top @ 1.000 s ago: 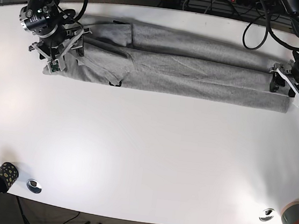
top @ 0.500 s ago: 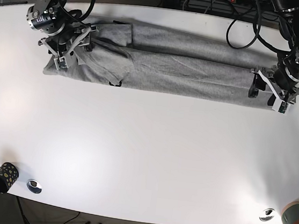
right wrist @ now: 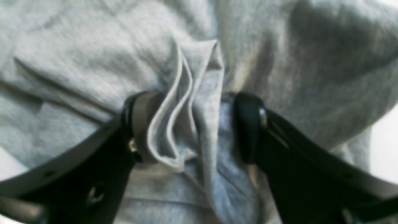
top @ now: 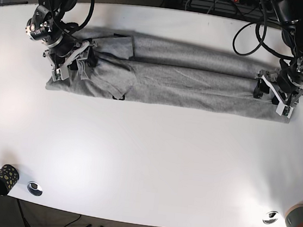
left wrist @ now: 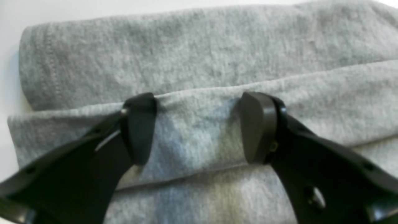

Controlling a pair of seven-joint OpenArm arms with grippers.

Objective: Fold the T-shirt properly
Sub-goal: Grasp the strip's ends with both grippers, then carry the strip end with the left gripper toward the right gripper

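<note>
The grey T-shirt [top: 188, 79] lies as a long folded band across the back of the white table [top: 146, 162]. My left gripper [top: 272, 95] is at the shirt's right end. In the left wrist view it [left wrist: 199, 127] is open, with its fingertips [left wrist: 140, 127] straddling a folded layer of the cloth [left wrist: 199, 62] near the hem. My right gripper [top: 72, 63] is at the sleeve end on the left. In the right wrist view it [right wrist: 192, 127] is open, with a bunched pleat of cloth [right wrist: 186, 102] standing between the jaws.
A black patterned cup [top: 3, 179] and a silver disc [top: 34, 188] sit at the front left. Another disc [top: 271, 217] and a grey pot with a plant [top: 299, 218] sit at the front right. Cables run behind the table's far edge.
Both grippers have moved from the shirt's outer ends inward onto the cloth. The shirt band has shifted slightly toward the front of the table.
</note>
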